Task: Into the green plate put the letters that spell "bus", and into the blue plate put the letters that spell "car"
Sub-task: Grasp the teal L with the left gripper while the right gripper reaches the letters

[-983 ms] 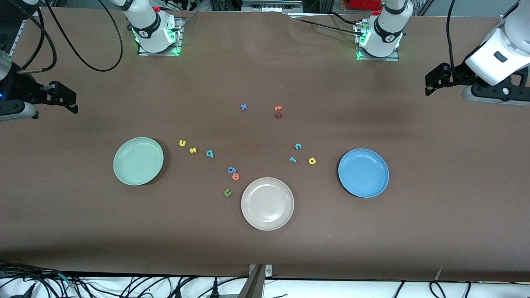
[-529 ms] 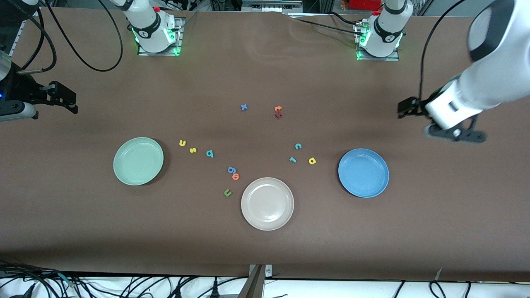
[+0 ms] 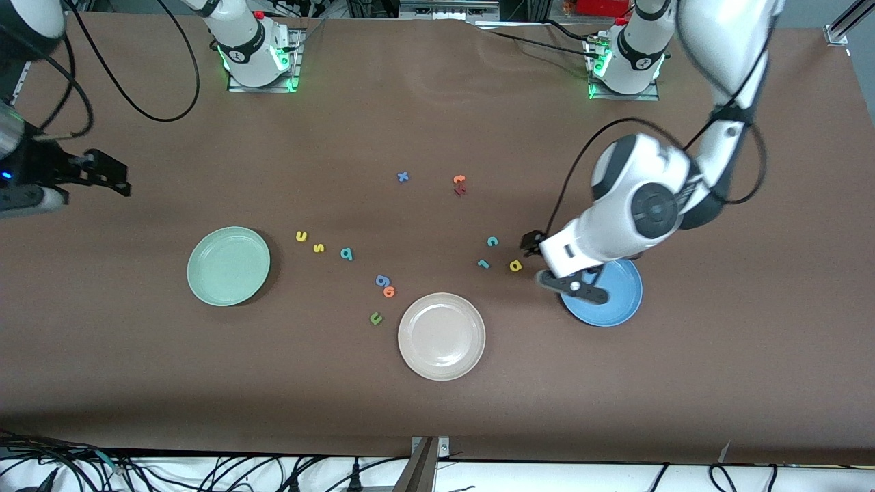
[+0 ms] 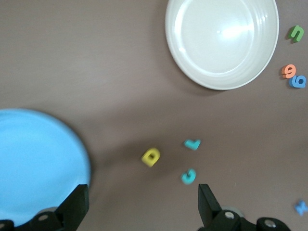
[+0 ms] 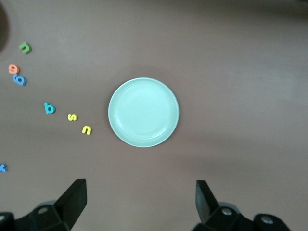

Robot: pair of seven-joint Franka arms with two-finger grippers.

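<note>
1 beige plate [image 3: 441, 336] between green plate [image 3: 228, 265], blue plate [image 3: 608, 307]

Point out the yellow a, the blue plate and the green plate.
yellow a [image 4: 150, 157], left wrist view, its middle.
blue plate [image 3: 618, 309], front view, bare rim nearest the camera.
green plate [image 5: 143, 112], right wrist view, its centre.

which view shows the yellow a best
The left wrist view: the yellow a lies large and unobstructed beside the blue plate. The front view shows it tiny, close to the left gripper. The right wrist view misses it.
</note>
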